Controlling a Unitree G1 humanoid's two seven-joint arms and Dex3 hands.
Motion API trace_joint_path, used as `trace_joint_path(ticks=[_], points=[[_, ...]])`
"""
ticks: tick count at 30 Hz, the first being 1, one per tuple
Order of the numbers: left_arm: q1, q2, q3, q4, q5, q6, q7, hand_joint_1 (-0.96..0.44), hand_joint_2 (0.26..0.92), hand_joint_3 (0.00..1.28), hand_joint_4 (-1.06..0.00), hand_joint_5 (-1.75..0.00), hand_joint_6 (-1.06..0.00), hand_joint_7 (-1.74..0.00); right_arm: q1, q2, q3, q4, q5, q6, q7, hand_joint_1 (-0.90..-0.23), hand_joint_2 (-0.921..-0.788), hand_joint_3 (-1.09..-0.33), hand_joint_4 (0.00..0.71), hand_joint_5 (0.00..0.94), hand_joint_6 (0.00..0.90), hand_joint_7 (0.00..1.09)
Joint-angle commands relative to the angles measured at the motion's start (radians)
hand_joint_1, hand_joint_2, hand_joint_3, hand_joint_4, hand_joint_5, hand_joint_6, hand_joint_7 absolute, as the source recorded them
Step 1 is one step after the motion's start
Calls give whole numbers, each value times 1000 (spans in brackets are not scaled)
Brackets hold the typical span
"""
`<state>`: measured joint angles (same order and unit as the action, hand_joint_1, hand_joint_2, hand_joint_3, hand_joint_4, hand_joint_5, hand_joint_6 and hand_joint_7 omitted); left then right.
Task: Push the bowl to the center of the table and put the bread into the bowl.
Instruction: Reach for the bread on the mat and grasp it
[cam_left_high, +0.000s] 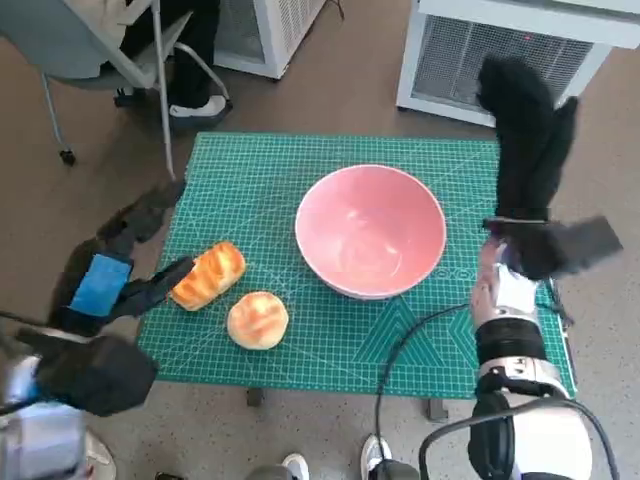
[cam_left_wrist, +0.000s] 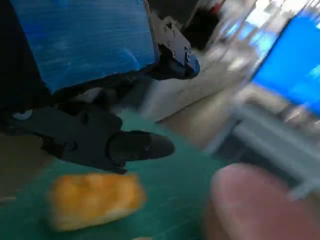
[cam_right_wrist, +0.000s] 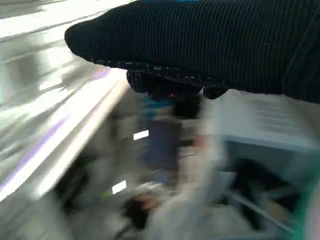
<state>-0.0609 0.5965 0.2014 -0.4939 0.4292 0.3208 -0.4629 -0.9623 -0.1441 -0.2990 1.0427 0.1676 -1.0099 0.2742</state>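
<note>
Pink and roughly central, the bowl (cam_left_high: 371, 231) is sitting on the green mat (cam_left_high: 260, 170), so the pushing step is looking done, and the bread step appears to be in hand. The long loaf (cam_left_high: 208, 275) is lying at about nine o'clock from the bowl, with a round bun (cam_left_high: 258, 320) just beside it at seven o'clock.

The left hand (cam_left_high: 110, 285) is hovering at the mat's nine o'clock edge, fingers spread and holding nothing, one fingertip (cam_left_wrist: 150, 146) reaching well above the loaf, not touching it. Next, I judge, the fingers need to come down and close around the loaf, lift it, and carry it toward three o'clock over the rim.

The right hand (cam_left_high: 525, 150) is standing raised at the bowl's three o'clock side, fingers pointing toward twelve, holding nothing and looking flat rather than curled.
</note>
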Motion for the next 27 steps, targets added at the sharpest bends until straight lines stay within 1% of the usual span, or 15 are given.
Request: trace_joint_path(ticks=[1, 3, 6, 8, 10, 13, 15, 17, 19, 21, 27], points=[[-1, 99, -67, -69, 102, 174, -124, -539, 884, 23, -255, 0, -333, -2, 81, 1, 50, -127, 62, -119, 115, -600, -921, -857, 286, 31, 182, 364], [-3, 103, -87, -59, 125, 192, -122, -533, 877, 12, -254, -1, -335, -3, 95, -6, 69, -163, 85, -140, 151, -602, -921, -847, 281, 25, 177, 364], [1, 95, -109, -42, 144, 196, -101, -525, 870, 4, -255, -2, -336, -3, 118, -15, 98, -218, 119, -150, 199, -604, -921, -834, 279, 19, 172, 372], [-5, 89, -132, -31, 159, 211, -95, -527, 869, 2, -259, -3, -340, -4, 138, -18, 117, -255, 128, -151, 219, -611, -921, -805, 278, 15, 167, 383], [-15, 85, -153, -24, 172, 232, -97, -533, 872, 3, -261, -3, -341, -4, 154, -18, 130, -281, 127, -153, 225, -612, -921, -792, 278, 13, 165, 392], [-32, 75, -180, -7, 183, 255, -97, -544, 880, 5, -259, -1, -341, -3, 176, -15, 141, -316, 108, -152, 210, -617, -921, -782, 278, 11, 167, 406], [-47, 67, -207, 11, 195, 273, -93, -546, 885, 6, -260, -2, -344, -3, 195, -12, 146, -339, 84, -151, 194, -620, -921, -778, 281, 8, 150, 450], [-58, 62, -227, 25, 205, 285, -90, -550, 894, 7, -256, -1, -341, -1, 209, -9, 150, -355, 67, -149, 181, -628, -921, -786, 283, 4, 115, 519], [-71, 54, -252, 48, 220, 293, -84, -551, 899, 7, -254, 0, -340, -1, 221, -7, 155, -370, 50, -144, 167, -630, -921, -789, 286, 4, 102, 543], [-81, 49, -270, 65, 228, 298, -80, -551, 905, 8, -251, 0, -338, 0, 230, -6, 157, -381, 35, -140, 154, -630, -921, -792, 292, 6, 94, 557], [-132, 14, -327, 165, 239, 297, -46, -560, 919, 22, -241, 0, -333, 0, 252, -8, 168, -408, 6, -117, 124, -631, -921, -795, 299, 7, 69, 576]])
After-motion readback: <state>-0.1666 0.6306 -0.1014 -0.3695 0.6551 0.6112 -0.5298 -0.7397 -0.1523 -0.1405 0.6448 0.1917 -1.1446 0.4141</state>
